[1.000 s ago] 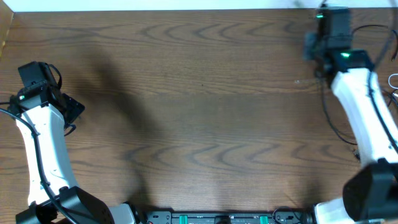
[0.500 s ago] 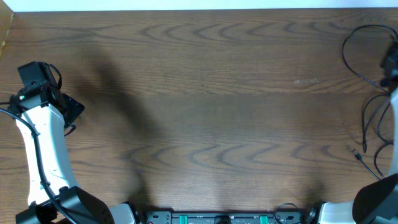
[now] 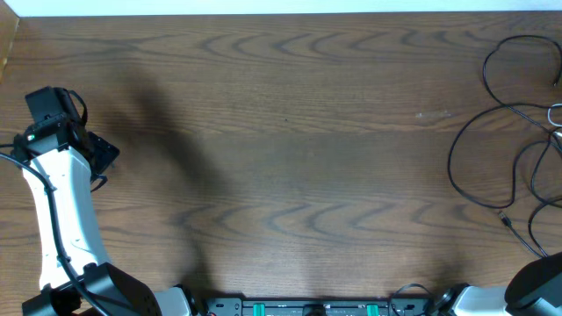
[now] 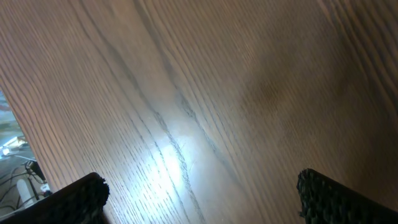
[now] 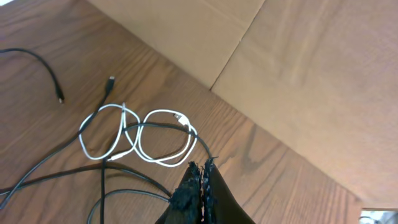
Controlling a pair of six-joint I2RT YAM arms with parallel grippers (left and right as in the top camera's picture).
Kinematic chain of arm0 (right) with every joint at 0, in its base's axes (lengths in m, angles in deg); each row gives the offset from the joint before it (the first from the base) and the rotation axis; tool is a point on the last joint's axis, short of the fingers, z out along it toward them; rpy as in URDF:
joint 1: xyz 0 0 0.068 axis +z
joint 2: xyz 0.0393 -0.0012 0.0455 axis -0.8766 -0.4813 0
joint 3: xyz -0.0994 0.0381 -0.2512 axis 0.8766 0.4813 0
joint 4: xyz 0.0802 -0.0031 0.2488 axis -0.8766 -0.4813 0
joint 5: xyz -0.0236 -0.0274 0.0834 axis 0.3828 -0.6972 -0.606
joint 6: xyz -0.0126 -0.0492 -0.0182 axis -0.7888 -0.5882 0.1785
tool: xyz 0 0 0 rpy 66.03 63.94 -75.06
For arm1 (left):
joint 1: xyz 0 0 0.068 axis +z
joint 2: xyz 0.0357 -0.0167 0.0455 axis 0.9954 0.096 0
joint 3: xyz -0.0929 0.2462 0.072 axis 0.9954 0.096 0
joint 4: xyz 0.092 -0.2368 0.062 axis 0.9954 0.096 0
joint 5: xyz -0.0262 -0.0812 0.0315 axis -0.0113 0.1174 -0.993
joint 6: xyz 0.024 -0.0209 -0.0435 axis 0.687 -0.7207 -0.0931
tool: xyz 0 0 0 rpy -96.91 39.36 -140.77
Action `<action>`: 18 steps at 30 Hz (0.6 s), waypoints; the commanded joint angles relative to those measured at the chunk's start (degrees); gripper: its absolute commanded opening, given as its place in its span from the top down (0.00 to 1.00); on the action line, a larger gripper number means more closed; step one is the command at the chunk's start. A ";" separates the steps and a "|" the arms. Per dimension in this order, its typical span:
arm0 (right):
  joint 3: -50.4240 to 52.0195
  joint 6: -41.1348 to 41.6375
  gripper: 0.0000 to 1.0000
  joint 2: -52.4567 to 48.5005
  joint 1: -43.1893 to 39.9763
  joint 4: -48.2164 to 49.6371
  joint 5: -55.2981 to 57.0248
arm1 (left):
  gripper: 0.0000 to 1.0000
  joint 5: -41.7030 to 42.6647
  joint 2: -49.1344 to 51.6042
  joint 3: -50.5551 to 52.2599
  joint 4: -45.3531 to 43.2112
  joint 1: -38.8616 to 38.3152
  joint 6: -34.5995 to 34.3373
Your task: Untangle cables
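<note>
The cables lie at the table's right edge: thin black cables (image 3: 492,149) in wide loops and a white cable (image 3: 555,112) half out of frame. In the right wrist view the white cable (image 5: 140,134) forms two loops crossed by black cables (image 5: 56,165), with small plugs (image 5: 111,80) nearby. My right gripper (image 5: 205,169) is shut, and a black cable runs down into its fingertips. It is out of the overhead view. My left gripper (image 4: 202,199) is open and empty over bare wood, far left in the overhead view (image 3: 98,151).
A cardboard wall (image 5: 292,68) stands just beyond the table's right edge, close to the right gripper. The right arm's base (image 3: 537,290) sits at the bottom right. The wooden table (image 3: 290,149) spans the view.
The right arm has swung off the right edge of the overhead view. More black cable loops now lie spread at the right. The left arm has not moved.
</note>
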 commanded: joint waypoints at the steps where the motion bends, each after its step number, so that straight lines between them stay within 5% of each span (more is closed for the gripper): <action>1: -0.24 0.15 0.99 -0.24 -0.92 -1.44 -11.37 | 0.02 -1.01 0.37 0.57 0.15 0.13 -0.94; 4: -0.24 -0.02 0.84 -0.46 -0.66 -3.39 -18.58 | 0.02 -1.01 0.37 0.57 0.15 0.13 -0.94; 6: -0.24 -0.55 0.55 -0.57 -0.26 -4.68 -23.87 | 0.02 -1.01 0.37 0.57 0.15 0.13 -0.94; 10: -0.20 -0.52 0.21 -0.94 1.20 -8.35 -32.22 | 0.02 -1.01 0.37 0.57 0.15 0.13 -0.94; 18: 0.61 -3.39 0.03 -3.89 8.59 -16.37 -36.06 | 0.02 -1.01 0.37 0.57 0.15 0.13 -0.94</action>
